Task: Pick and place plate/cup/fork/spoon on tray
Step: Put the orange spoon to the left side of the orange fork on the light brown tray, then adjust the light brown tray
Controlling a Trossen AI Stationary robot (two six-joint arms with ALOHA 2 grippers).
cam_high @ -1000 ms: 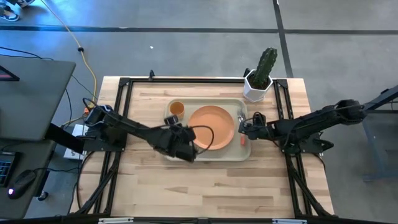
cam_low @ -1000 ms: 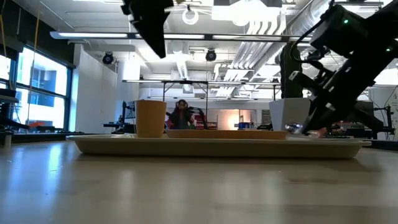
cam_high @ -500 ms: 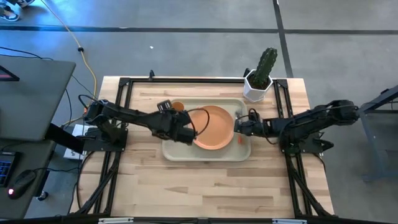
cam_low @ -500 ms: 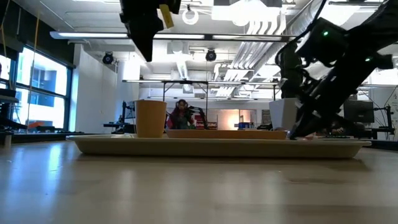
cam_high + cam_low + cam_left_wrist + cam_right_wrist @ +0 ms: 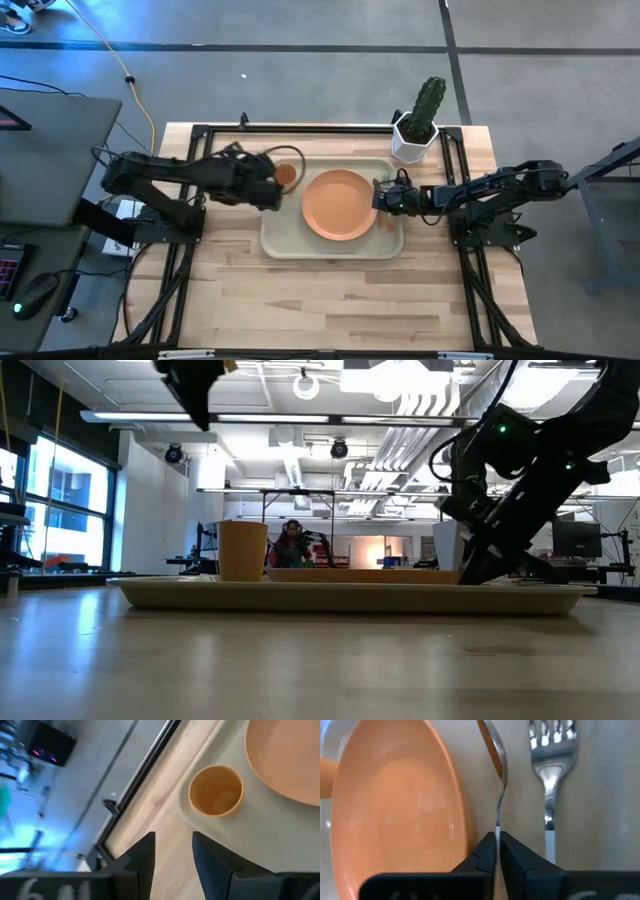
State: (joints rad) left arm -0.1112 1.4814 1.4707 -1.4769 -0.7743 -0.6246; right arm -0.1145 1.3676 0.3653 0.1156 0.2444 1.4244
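The beige tray lies mid-table with the orange plate on it and the small orange cup upright in its far left corner. The spoon and the fork lie side by side on the tray's right strip, next to the plate. My right gripper is low over that strip, shut on the spoon. My left gripper is open and empty, raised over the tray's left edge near the cup. My right gripper pinches the spoon's thin metal stem between its two fingers, below the bowl. The fingers lie along the spoon, coming from the table's right side and slanting down. The bowl is turned on its edge and points away from the gripper, between plate and fork.
A white pot with a green cactus stands at the table's far right corner, just behind the tray. Black frame rails run along the table's left and right sides. Bare wood lies in front of the tray.
My left gripper has risen and drawn back from the tray's near left part toward the table's left and far edge, ending beside the cup. My right gripper has gone down and toward the plate with the spoon, bringing it low onto the tray's right strip.
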